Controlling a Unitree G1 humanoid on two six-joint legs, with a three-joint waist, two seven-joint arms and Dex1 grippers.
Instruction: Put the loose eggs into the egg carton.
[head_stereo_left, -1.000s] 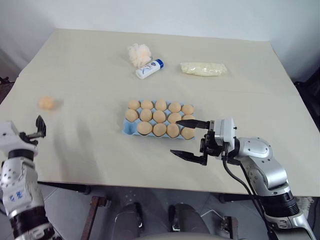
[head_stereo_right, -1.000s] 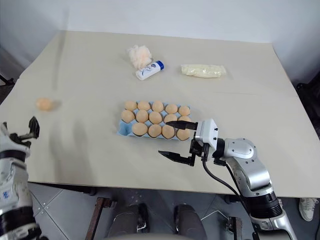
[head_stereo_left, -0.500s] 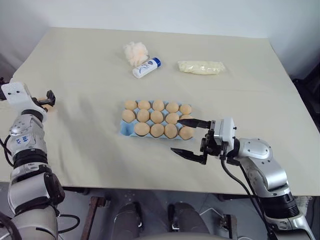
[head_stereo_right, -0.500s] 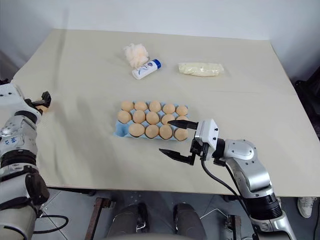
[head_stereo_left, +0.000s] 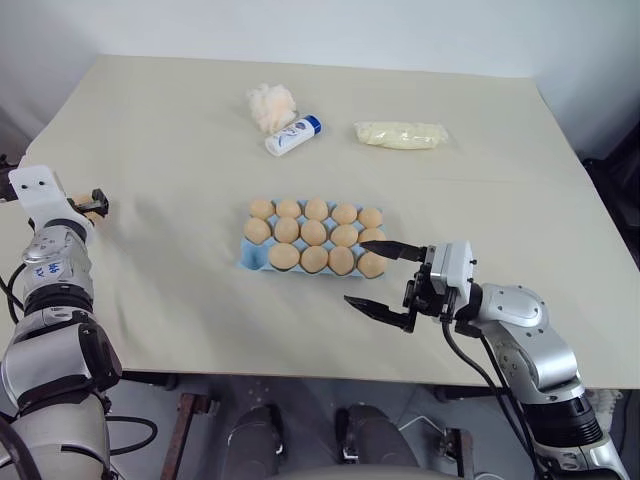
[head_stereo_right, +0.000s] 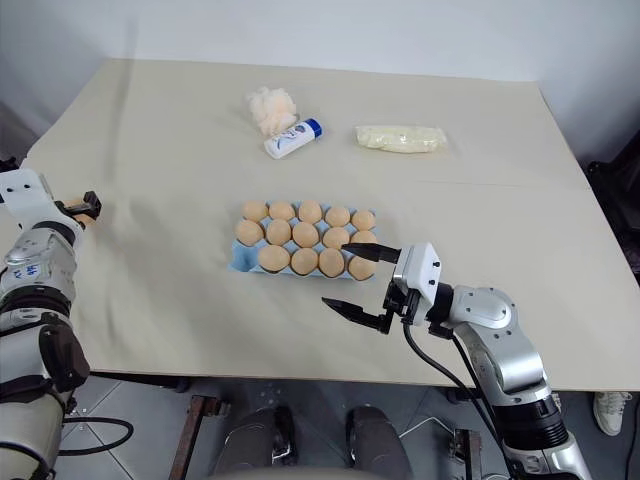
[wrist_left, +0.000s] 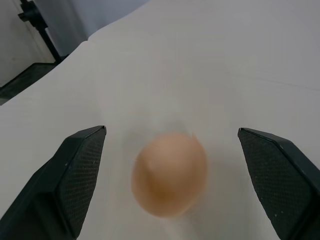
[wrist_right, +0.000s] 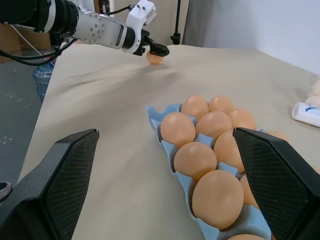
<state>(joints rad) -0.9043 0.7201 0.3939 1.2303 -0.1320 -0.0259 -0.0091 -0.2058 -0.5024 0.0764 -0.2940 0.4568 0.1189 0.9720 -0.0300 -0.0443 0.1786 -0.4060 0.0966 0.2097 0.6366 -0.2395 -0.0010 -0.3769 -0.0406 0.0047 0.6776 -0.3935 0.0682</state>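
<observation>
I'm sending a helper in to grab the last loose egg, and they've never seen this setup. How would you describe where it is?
On the beige table, look at the far left edge, well away from the blue egg carton in the middle. The loose egg lies there alone on bare tabletop, between the open black fingers of the left gripper.

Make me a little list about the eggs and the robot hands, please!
loose egg: one, on the table near its left edge, between the open fingers of the left gripper, not squeezed
loose egg point
egg carton: light blue, middle of the table
cups filled: fourteen
cup empty: one, near left corner
right gripper: open, beside the carton's near right corner, holding nothing
other things: white-peach puff, small white bottle, pale yellow packet
</observation>
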